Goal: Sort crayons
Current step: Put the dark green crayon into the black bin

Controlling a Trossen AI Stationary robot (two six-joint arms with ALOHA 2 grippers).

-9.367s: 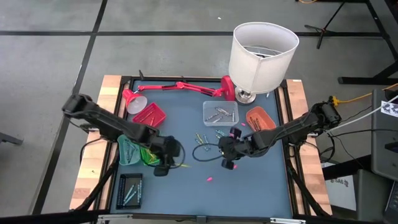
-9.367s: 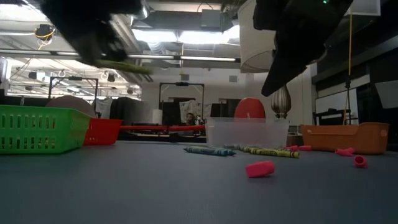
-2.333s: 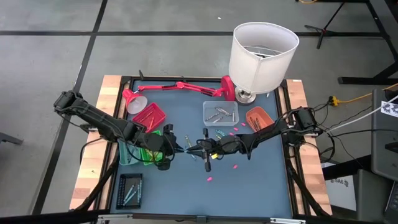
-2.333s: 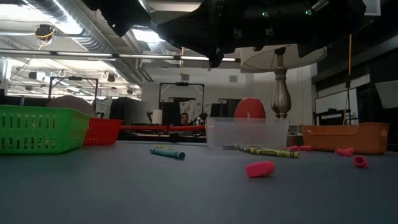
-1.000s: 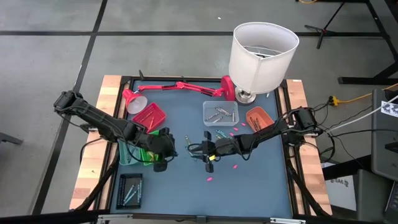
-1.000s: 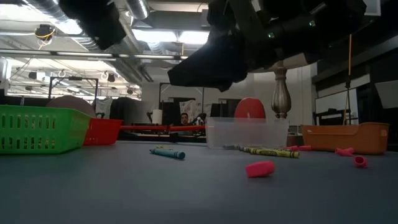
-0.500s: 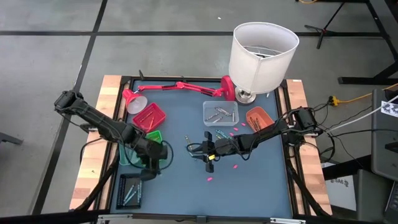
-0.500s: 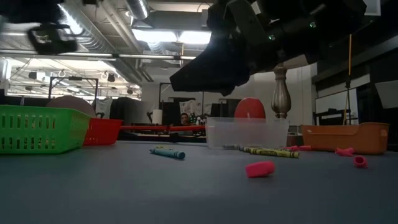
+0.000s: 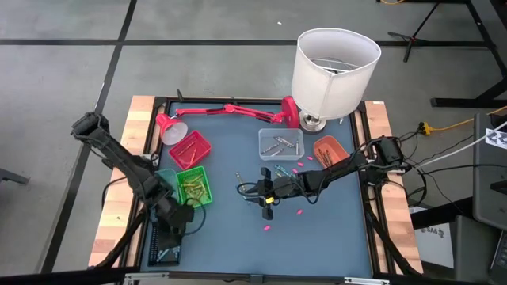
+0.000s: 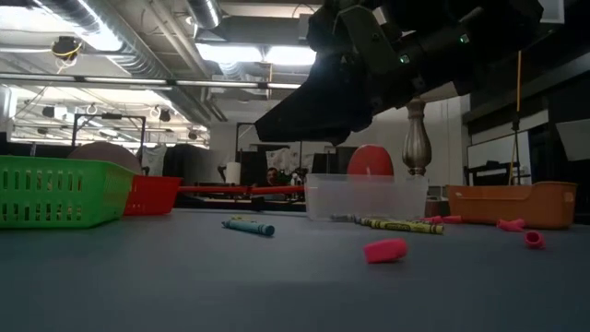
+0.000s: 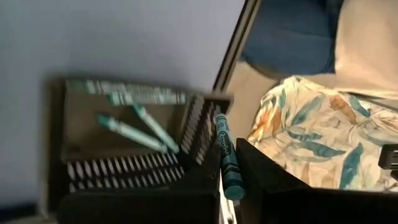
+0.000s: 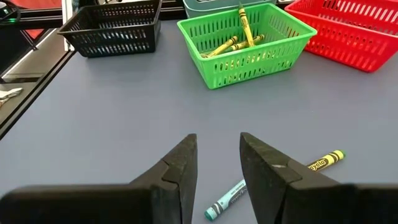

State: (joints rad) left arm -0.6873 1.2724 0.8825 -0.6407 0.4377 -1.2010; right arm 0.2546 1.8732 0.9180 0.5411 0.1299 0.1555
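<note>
A blue-grey tabletop (image 9: 317, 237) with wooden side rails is sitting on a grey floor; the low view is looking across it into a room lit by ceiling strip lights. The left gripper (image 11: 227, 186), over the black basket (image 9: 165, 241) at the near left, is pinching a teal crayon (image 11: 226, 163) between shut fingers, its long axis running along them. That basket is holding several more teal crayons (image 11: 124, 129). The right gripper (image 12: 217, 163) is hanging mid-table, fingers apart and holding nothing, above a blue crayon (image 12: 227, 200) and a yellow crayon (image 12: 323, 162) lying flat, both slanting. The green basket (image 12: 249, 37) is holding yellow crayons; a red basket (image 9: 191, 148) is standing just beyond it.
</note>
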